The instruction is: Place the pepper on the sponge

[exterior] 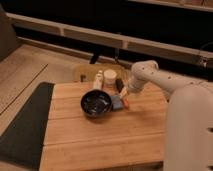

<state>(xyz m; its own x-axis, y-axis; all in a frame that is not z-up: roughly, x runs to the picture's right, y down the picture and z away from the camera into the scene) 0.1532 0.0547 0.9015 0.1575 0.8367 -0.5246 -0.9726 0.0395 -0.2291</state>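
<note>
The pepper [126, 103], small and orange-red, lies at the right edge of the sponge [116, 102], a blue-grey pad beside the black bowl [96, 103]. Whether the pepper rests on the pad or just next to it I cannot tell. My gripper [122, 91] hangs pale at the end of the white arm [150, 75], just above and behind the pepper and sponge. Its jaws stand open with nothing held between them.
A white bottle [98, 80] and a white jar [110, 77] stand behind the bowl on the wooden table [100, 140]. A tan tray [82, 71] sits at the table's far edge. A dark mat [25, 125] borders the left side. My white body [190, 135] fills the right.
</note>
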